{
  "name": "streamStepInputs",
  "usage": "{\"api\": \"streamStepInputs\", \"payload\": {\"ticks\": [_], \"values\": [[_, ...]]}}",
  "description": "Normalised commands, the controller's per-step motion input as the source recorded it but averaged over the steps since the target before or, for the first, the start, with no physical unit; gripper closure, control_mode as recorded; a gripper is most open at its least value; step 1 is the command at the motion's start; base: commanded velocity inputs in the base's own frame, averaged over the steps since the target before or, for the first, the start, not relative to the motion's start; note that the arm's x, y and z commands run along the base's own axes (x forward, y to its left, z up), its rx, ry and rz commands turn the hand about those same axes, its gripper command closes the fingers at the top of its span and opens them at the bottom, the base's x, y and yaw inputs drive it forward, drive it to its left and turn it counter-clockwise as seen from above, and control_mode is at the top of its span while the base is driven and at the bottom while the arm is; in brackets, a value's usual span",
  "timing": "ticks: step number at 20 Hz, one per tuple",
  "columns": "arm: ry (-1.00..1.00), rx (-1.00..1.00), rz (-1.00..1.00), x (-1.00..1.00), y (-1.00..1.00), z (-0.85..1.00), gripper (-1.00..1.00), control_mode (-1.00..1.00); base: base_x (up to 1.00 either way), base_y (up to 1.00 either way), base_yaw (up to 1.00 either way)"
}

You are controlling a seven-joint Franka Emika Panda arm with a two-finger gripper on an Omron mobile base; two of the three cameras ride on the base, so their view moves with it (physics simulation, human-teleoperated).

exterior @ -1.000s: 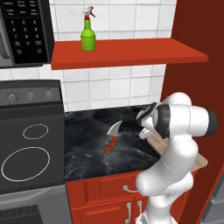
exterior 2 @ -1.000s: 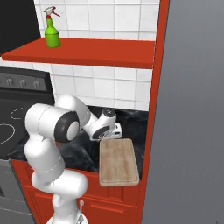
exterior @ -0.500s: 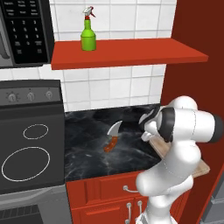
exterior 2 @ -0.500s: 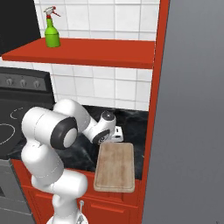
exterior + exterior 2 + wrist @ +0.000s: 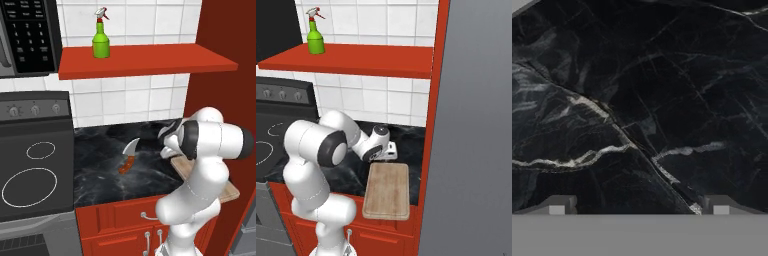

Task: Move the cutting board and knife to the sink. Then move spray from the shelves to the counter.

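The light-wood cutting board [image 5: 387,192] lies at the counter's [image 5: 413,140] right end, its near edge over the front; in the left base view the arm covers most of the cutting board [image 5: 227,187]. The knife [image 5: 128,156] lies on the black marble counter [image 5: 100,170], left of the hand. My gripper [image 5: 388,152] hangs low over the counter just behind the board's far edge, open with nothing between its fingers [image 5: 559,205]; the hand view looks down on bare marble. The green spray [image 5: 101,36] stands on the red shelves [image 5: 150,60]. The sink is out of view.
A black stove top [image 5: 35,172] with white rings adjoins the counter on the left, a microwave [image 5: 27,35] above it. A red side panel [image 5: 431,125] and grey wall [image 5: 476,125] close the right end. Red cabinet fronts [image 5: 125,220] sit below.
The arm has sunk and swung a little right, bringing the hand lower behind the board. The board sits slightly nearer the counter's front edge than before. The jaws stay open.
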Motion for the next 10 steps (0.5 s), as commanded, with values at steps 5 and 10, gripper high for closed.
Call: {"api": "streamStepInputs", "payload": {"ticks": [5, 10], "values": [[0.0, 0.08, 0.0, -0.01, -0.02, 0.26, -1.0, -1.0, 0.0, 0.0, 0.0], [0.0, 0.01, 0.0, -0.23, -0.02, 0.43, -1.0, -1.0, 0.0, 0.0, 0.0]]}}
